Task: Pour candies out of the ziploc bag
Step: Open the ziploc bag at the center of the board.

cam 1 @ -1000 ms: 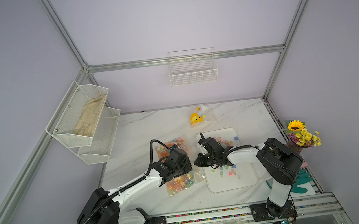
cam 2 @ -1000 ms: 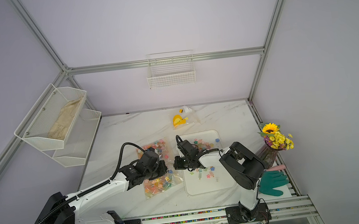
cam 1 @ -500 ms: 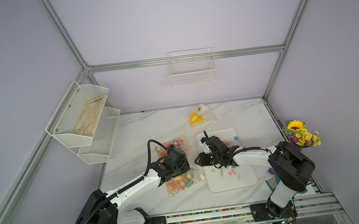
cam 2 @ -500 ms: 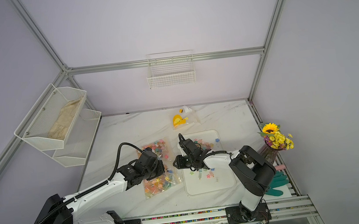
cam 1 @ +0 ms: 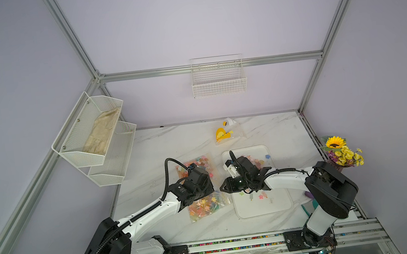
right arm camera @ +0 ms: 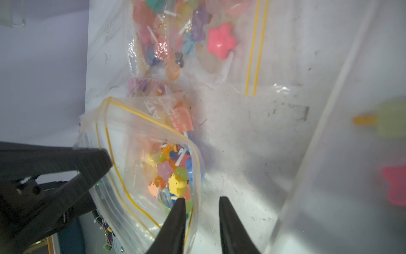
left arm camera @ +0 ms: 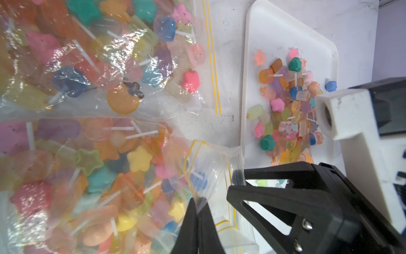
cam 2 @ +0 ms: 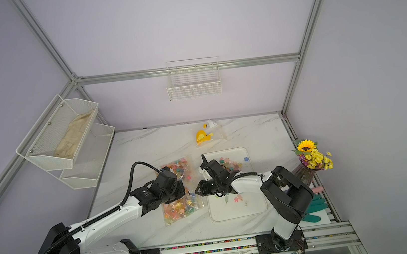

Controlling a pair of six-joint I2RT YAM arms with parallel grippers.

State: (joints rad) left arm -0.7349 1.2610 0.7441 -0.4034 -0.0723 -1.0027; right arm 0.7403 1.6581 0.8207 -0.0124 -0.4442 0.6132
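Note:
A clear ziploc bag [cam 1: 207, 206] full of candies [left arm camera: 136, 158] lies on the marble table, its yellow-lined mouth [right arm camera: 140, 123] gaping toward the white tray [cam 1: 263, 206]. My left gripper [left arm camera: 197, 202] is shut on one lip of that mouth, seen in both top views [cam 1: 212, 188] [cam 2: 184, 190]. My right gripper [right arm camera: 202, 199] faces it, open. One of its fingers [right arm camera: 179, 211] is inside the mouth and the other is outside over bare table, so the lip runs between them, also in a top view [cam 1: 222, 187]. More loose candies [left arm camera: 285, 105] lie heaped on the tray.
A second bag of sweets [cam 1: 196, 163] lies flat just beyond the held one. Further back sits a clear bag with a yellow item [cam 1: 226, 132]. A flower bouquet [cam 1: 343, 153] and a green glove [cam 2: 313, 209] are at the right edge. White racks [cam 1: 93, 135] [cam 1: 218, 79] hang on the walls.
My right gripper's jaws have parted, and its tips now straddle the bag's lip. The right arm's elbow has swung rightward and nearer. The left gripper keeps its hold.

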